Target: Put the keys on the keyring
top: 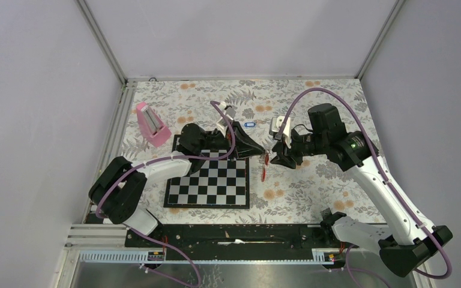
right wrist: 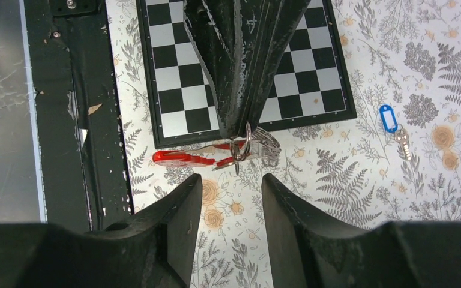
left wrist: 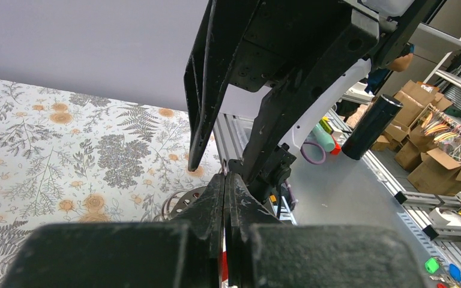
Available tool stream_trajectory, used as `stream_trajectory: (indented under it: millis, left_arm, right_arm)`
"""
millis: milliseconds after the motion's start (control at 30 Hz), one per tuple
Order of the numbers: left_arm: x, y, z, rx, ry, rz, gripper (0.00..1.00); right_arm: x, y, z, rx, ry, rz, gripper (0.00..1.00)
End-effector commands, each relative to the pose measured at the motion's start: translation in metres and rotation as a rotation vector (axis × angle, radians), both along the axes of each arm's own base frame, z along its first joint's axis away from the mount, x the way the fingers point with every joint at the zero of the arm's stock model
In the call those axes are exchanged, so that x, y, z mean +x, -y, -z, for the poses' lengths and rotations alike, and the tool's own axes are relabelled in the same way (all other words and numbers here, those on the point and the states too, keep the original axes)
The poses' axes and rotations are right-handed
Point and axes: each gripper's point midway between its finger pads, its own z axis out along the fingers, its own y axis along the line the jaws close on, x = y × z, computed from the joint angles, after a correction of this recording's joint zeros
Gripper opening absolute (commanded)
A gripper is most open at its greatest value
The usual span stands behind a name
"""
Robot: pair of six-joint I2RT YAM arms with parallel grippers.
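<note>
My left gripper [top: 264, 154] is shut on the keyring [right wrist: 244, 141], a thin metal ring pinched at its fingertips [right wrist: 240, 123] above the floral table, just past the chessboard's right edge. A red fob [right wrist: 180, 158] and silver key metal [right wrist: 266, 143] hang at the ring; I cannot make out a red-tagged key among them. The blue-tagged key [right wrist: 387, 117] lies loose on the cloth, further back [top: 250, 125]. My right gripper [right wrist: 232, 180] is open with nothing between its fingers, facing the ring from the right [top: 274, 157]. In the left wrist view the left gripper [left wrist: 225, 175] shows its fingers pressed together.
The chessboard [top: 209, 180] lies under my left arm. A pink wedge block [top: 151, 124] stands at the back left. The black base rail [right wrist: 66, 120] runs along the near edge. Metal frame posts border the table on both sides.
</note>
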Motion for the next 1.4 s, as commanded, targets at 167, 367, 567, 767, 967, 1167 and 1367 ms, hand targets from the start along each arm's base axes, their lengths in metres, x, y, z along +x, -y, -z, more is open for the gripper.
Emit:
stream_trajectory:
  millis: [167,367,567,767,967,1167,1367]
  left_arm:
    - [-0.003,-0.008,-0.03,-0.094,0.063,-0.033,0.0]
    - [-0.003,-0.008,-0.029,-0.09,0.068,-0.029,0.0]
    - [-0.004,-0.008,-0.029,-0.085,0.069,-0.027,0.0]
    - [-0.004,-0.008,-0.028,-0.082,0.071,-0.023,0.0]
    - [0.002,-0.007,-0.03,-0.083,0.013,-0.057,0.0]
    - [0.018,-0.005,-0.031,-0.086,-0.102,-0.136,0.0]
    - [0.03,-0.002,-0.031,-0.09,-0.167,-0.183,0.0]
  right_arm:
    - [0.004,-0.005,-0.015,0.04,0.062,-0.034,0.47]
    - [0.008,-0.006,-0.019,0.045,0.085,-0.028,0.46]
    - [0.01,-0.008,-0.018,0.047,0.079,-0.03,0.35]
    - [0.014,-0.01,-0.016,0.049,0.079,-0.022,0.2]
    - [0.02,-0.009,-0.011,0.048,0.083,0.006,0.07]
    - [0.028,-0.008,-0.003,0.037,0.078,0.057,0.0]
    - [0.033,-0.007,0.0,0.028,0.07,0.084,0.0]
